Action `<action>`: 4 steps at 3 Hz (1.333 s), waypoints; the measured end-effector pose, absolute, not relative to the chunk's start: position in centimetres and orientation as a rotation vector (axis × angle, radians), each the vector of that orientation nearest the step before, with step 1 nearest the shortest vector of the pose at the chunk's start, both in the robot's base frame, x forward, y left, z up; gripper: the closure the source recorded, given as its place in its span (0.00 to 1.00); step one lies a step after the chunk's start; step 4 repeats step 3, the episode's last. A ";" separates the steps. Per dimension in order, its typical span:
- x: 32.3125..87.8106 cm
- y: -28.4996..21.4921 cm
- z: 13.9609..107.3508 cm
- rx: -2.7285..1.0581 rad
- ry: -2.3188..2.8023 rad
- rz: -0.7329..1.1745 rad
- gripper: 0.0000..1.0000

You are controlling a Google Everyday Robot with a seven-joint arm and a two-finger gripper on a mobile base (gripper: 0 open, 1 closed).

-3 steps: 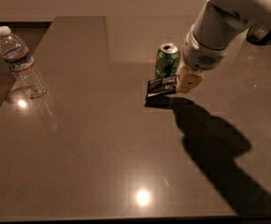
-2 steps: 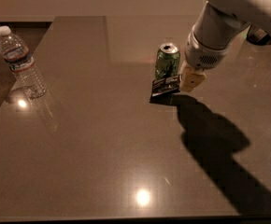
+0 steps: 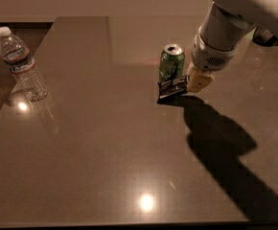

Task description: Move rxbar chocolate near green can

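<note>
- Just right of the green can [image 3: 172, 61], the pincer [image 3: 198, 82] hangs low over the bench [image 3: 105, 166], at the end of a pale arm that comes in from the upper right corner
- Its cream tips are opening at the right end of the black snack bar [image 3: 172, 87]
- That snack bar is tilted, its right end raised at the pincer and its lower left corner down by the bench top
- It sits directly in front of the green can, at the can's base; whether the two touch I cannot tell
- The can stands upright, silver top showing
- A clear water bottle [image 3: 20, 63] with a white cap stands upright at the far left, well apart from the can and the snack bar
</note>
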State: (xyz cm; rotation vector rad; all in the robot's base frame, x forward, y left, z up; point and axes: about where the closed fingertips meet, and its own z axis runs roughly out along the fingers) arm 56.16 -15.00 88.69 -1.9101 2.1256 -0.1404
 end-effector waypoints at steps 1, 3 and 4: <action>56.1 -15.0 88.7 -1.910 2.125 -0.142 0.17; 56.1 -15.0 88.8 -1.910 2.124 -0.144 0.00; 56.1 -15.0 88.8 -1.910 2.124 -0.144 0.00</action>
